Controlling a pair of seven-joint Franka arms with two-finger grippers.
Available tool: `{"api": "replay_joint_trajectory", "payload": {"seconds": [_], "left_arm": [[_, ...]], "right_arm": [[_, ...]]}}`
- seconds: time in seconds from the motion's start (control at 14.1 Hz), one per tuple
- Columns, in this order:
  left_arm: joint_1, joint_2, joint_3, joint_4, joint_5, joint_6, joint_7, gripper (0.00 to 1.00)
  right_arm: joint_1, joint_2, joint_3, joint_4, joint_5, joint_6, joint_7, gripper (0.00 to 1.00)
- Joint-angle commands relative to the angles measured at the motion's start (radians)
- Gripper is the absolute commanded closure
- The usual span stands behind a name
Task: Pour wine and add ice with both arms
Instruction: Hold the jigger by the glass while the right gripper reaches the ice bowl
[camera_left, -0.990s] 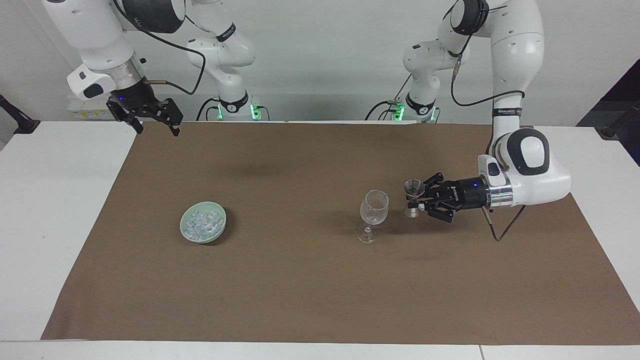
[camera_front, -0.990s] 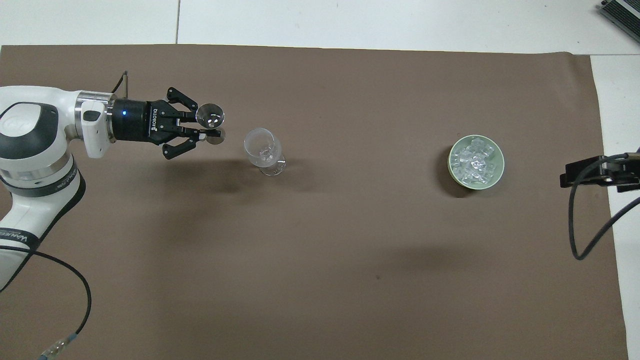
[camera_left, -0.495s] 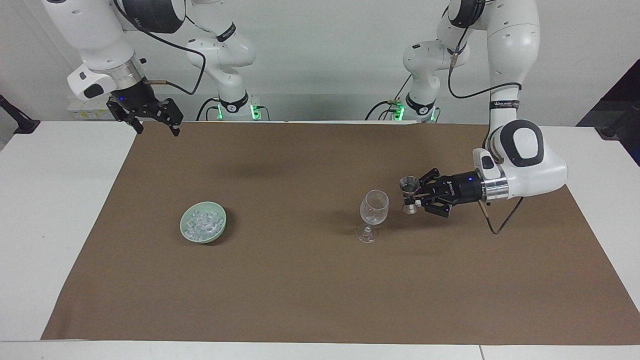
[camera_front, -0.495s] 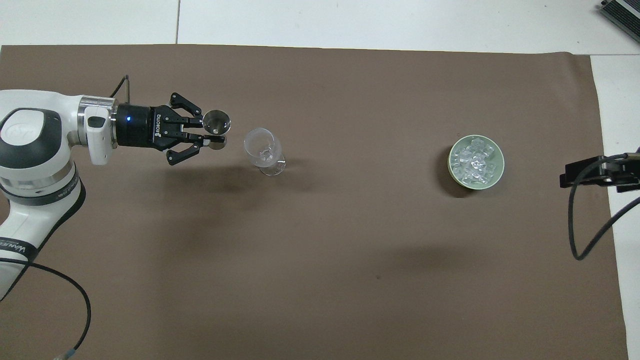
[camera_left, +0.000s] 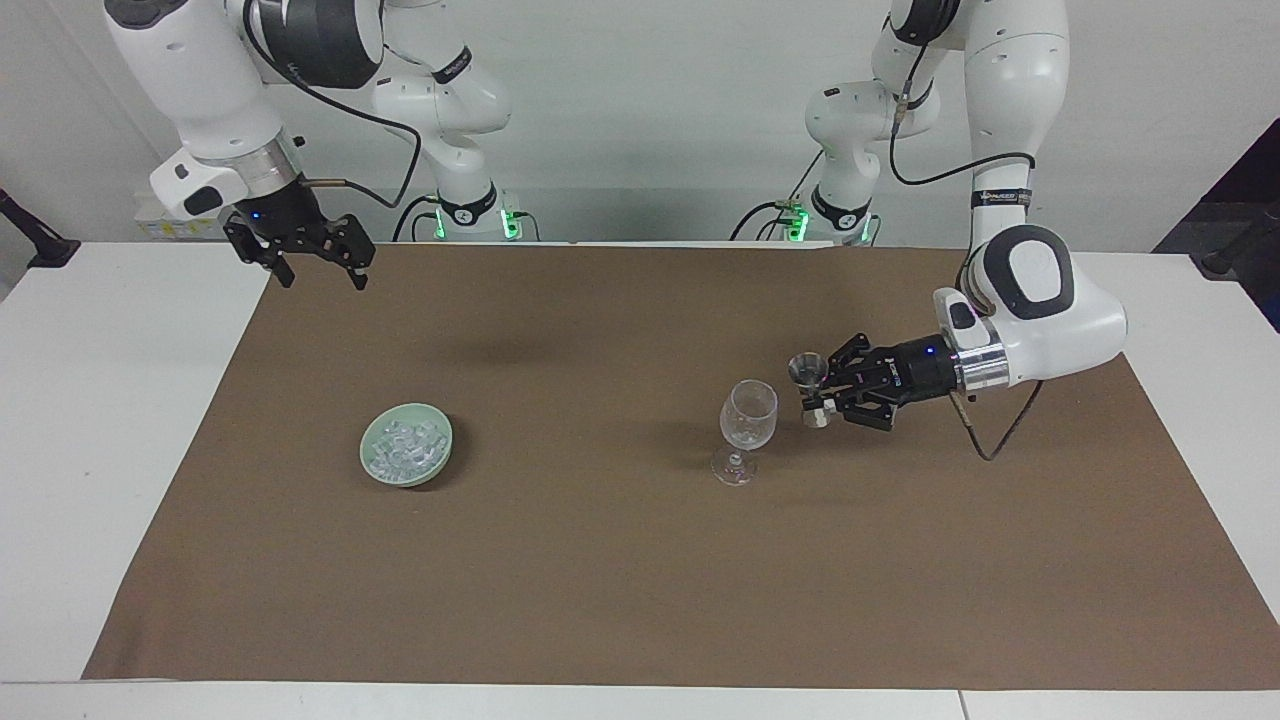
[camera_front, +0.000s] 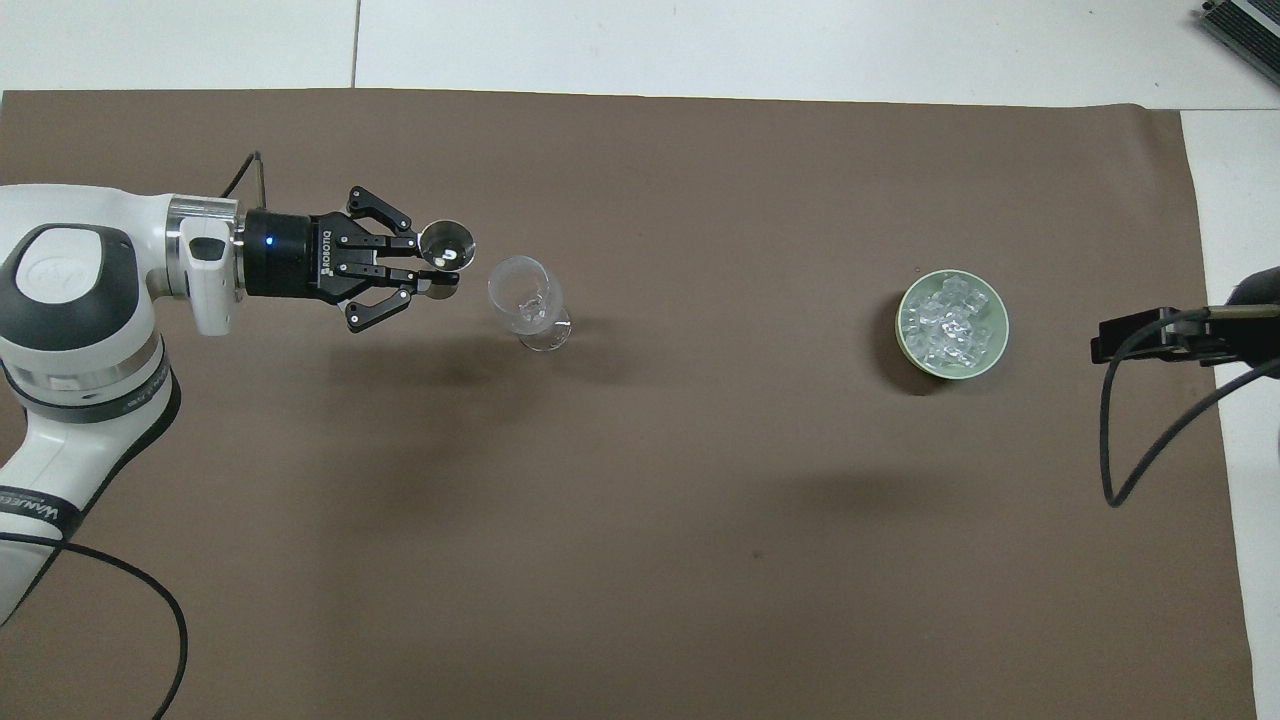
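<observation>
A clear stemmed glass (camera_left: 749, 413) (camera_front: 522, 297) stands upright on the brown mat. Just beside its rim, toward the left arm's end, my left gripper (camera_left: 822, 392) (camera_front: 425, 268) reaches in level and is shut on the waist of a small metal double-ended measuring cup (camera_left: 807, 368) (camera_front: 446, 245), held upright above the mat. The wine is out of view. Ice (camera_left: 405, 447) (camera_front: 948, 322) is heaped in a pale green bowl (camera_left: 441, 460) (camera_front: 1000, 330) toward the right arm's end. My right gripper (camera_left: 322, 272) (camera_front: 1140, 338) hangs open and empty over the mat's side edge by its base.
The brown mat (camera_left: 600, 560) covers most of the white table (camera_left: 120, 400). Black cables (camera_left: 985, 445) trail from both wrists, one looping under the left wrist.
The left gripper has carried the measuring cup closer to the glass's rim. The right gripper has come down and shifted slightly over the mat's side edge.
</observation>
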Motion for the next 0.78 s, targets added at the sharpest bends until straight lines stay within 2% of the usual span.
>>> {"api": "replay_joint_trajectory", "payload": {"seconds": [0.0, 0.35, 0.71], "left_arm": [[-0.027, -0.054, 0.02, -0.051, 0.01, 0.049, -0.015, 0.94], [-0.029, -0.076, 0.02, -0.043, 0.088, 0.114, -0.058, 0.94], [-0.038, -0.081, 0.02, -0.049, 0.109, 0.121, -0.1, 0.94]], "right_arm": [[-0.006, 0.029, 0.015, -0.037, 0.024, 0.085, -0.158, 0.0], [-0.006, 0.122, 0.016, -0.055, 0.029, 0.173, -0.265, 0.0], [-0.006, 0.14, 0.018, -0.103, 0.03, 0.241, -0.326, 0.0]]}}
